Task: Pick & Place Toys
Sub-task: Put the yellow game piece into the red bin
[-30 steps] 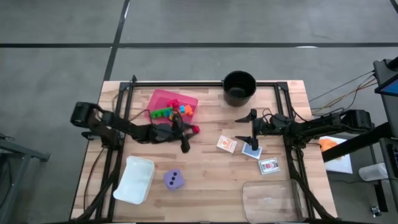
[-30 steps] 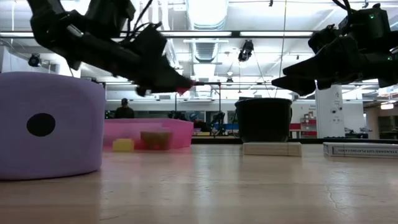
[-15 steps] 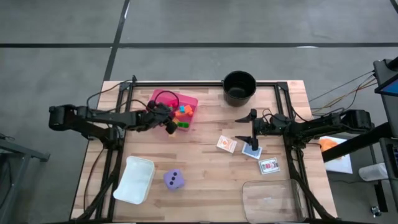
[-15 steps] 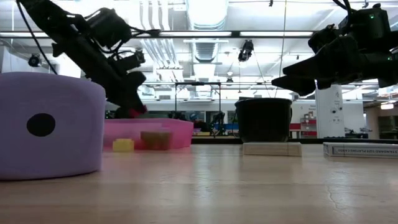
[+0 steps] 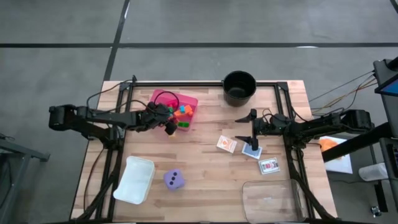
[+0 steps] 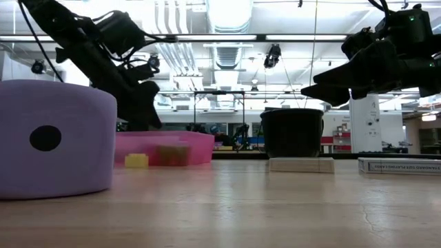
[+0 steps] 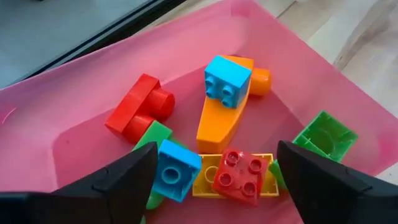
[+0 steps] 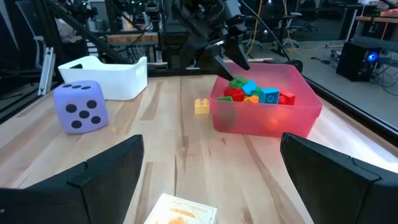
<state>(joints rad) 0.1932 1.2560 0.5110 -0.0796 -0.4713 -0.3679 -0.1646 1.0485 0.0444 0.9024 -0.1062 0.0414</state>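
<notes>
My left gripper point(image 5: 169, 123) hangs open over the pink tray point(image 5: 163, 98), touching nothing. Between its fingers the left wrist view shows the tray's bricks: two red point(image 7: 239, 176) point(image 7: 140, 112), two teal point(image 7: 227, 78), an orange one point(image 7: 221, 121), a yellow point(image 7: 208, 180) and two green point(image 7: 323, 134). One yellow brick point(image 8: 202, 106) lies on the table beside the tray. My right gripper point(image 5: 247, 127) waits open above the orange card point(image 5: 227, 144) and the blue card point(image 5: 252, 151). The white-red card point(image 5: 269, 165) and the purple die point(image 5: 175, 180) lie nearer the front edge.
A black round pot point(image 5: 239, 87) stands at the far edge. A white tub point(image 5: 134, 179) sits front left, beside the die. A clear container point(image 5: 270, 198) sits front right. Black frame rails run along the table's left, right and far sides.
My left gripper has carried a red brick from the table's middle toward the far left, to above the pink tray, tipping downward. There it has opened and let go. No brick shows at its fingertips now.
</notes>
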